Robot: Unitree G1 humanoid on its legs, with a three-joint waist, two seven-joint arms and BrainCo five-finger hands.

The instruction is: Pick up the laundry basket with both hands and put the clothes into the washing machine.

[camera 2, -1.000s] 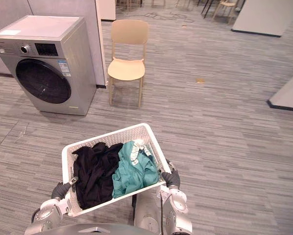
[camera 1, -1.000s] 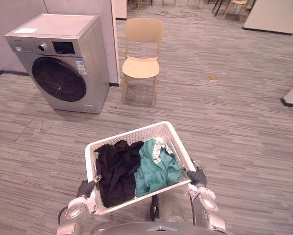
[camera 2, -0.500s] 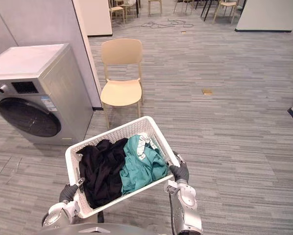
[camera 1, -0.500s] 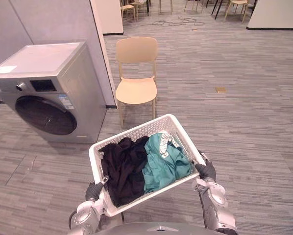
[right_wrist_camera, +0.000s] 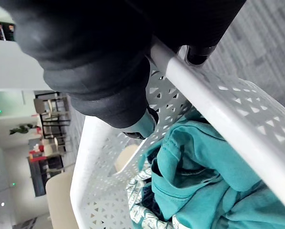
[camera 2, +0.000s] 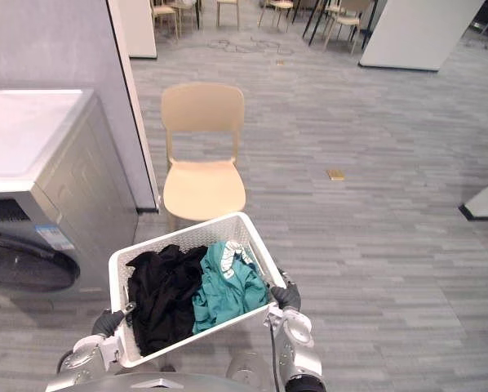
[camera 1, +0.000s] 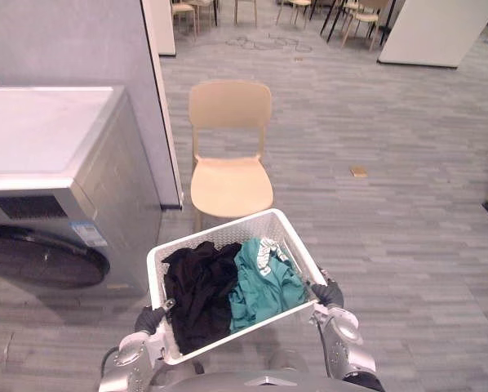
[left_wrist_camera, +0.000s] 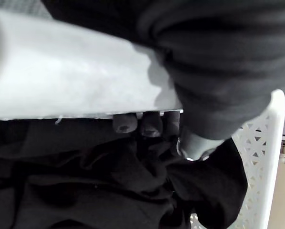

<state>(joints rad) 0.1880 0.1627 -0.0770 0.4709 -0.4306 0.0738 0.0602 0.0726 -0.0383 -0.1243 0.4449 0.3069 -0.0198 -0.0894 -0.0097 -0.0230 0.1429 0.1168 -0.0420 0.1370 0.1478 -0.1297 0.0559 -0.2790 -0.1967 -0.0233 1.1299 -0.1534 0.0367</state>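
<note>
My left hand (camera 1: 149, 319) and right hand (camera 1: 329, 294) fingers curl round rim of white plastic laundry basket (camera 1: 219, 232) at 6 o'clock, black and teal clothes (camera 1: 228, 287) inside. Swinging to silver washing machine (camera 1: 56, 184) at 9 could clip beige chair (camera 1: 230, 184) at 12.

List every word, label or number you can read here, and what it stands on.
Nothing here can be read.
Blue-and-white sticker on the washing machine front: too small to read.
Dark control panel above its door: blurred.
The laundry basket: no print seen.
</note>
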